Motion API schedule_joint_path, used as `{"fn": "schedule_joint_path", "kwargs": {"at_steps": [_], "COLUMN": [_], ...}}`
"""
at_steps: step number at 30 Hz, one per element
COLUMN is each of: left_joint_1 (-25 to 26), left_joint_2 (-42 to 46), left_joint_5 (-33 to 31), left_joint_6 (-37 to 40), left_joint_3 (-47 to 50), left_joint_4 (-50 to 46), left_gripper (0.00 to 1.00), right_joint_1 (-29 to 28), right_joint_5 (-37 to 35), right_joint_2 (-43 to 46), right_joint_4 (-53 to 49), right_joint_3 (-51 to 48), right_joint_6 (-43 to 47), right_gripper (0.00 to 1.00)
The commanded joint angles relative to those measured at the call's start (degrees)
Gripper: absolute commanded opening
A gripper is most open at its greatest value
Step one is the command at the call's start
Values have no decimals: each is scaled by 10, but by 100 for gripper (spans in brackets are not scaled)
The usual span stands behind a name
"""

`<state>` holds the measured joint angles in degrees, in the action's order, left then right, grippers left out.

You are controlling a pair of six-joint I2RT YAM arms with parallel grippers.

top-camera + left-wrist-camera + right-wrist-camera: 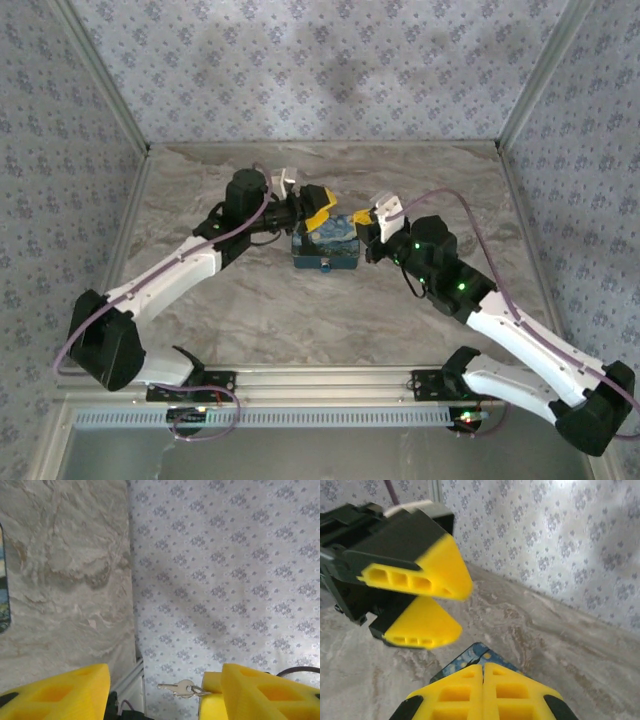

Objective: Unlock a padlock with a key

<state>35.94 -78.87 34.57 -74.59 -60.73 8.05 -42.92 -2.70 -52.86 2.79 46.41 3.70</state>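
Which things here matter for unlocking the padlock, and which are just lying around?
For the job:
key, hanging beside a finger of the open left gripper
right gripper, shut, by a blue patterned box with the padlock on its front

Just there:
purple cable
aluminium rail
patterned wall

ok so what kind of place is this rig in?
Looks like a purpose-built test cell, not a real room: patterned walls in a metal frame box in a marble-look table, with the left arm and right arm bolted to a rail at its near edge.
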Motion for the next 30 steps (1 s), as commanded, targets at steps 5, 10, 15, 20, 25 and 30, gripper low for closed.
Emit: {"fn": "schedule_joint_path", "kwargs": {"at_steps": [5, 10, 15, 20, 25, 30], "left_joint_1": [20, 22, 28, 31, 33, 35], "left_joint_2": [-26, -33, -41, -46, -47, -49], "left_joint_5": [36, 47, 54, 62, 65, 68], "left_joint_6": [-79, -100, -111, -116, -121, -125], "left_joint_3": [-36, -36, -40, -45, -43, -47], "left_joint_4": [53, 88, 100, 105, 113, 120], "left_gripper": [56, 51, 44, 44, 44, 34], "right_joint_1": [-27, -35, -41, -45, -53, -61], "right_joint_5": [-69, -76, -86, -103, -120, -126], "right_joint_2": [-3, -6, -8, -9, -7, -9], "right_joint_4": [110, 124, 143, 164, 182, 188], "right_joint_3": [-27, -37, -47, -55, -60, -67], "right_joint_6": [88, 112, 119, 124, 138, 153], "right_gripper": [0, 0, 0, 0, 0, 0]}}
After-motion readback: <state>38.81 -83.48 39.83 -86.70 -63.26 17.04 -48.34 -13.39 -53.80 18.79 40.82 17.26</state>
